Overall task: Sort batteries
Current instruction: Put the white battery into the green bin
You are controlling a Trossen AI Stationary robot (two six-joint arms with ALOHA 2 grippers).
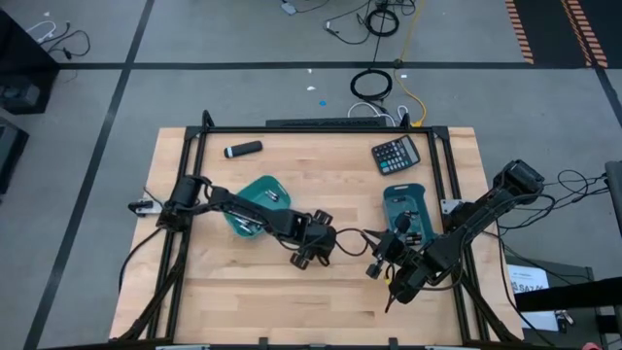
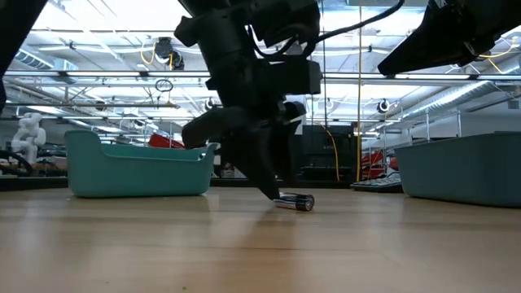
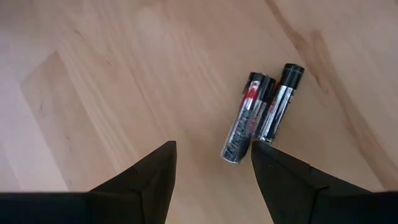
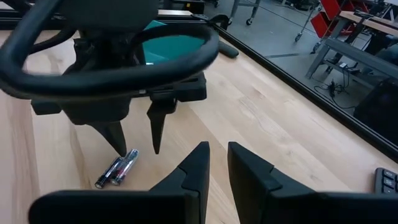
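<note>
Your left gripper [image 3: 211,163] hangs low over mid-table with its fingers spread apart, one tip just beside two batteries [image 3: 260,115] that lie side by side, touching, on the bare wood between the two teal bins. Your right gripper [image 4: 217,158] waits nearby toward the right bin [image 1: 402,197], holding nothing, its fingers close together with a narrow gap.

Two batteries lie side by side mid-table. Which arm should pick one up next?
Left. Its open claw hangs right over the two batteries, one finger beside them. The right claw is nearly shut and farther off.
</note>
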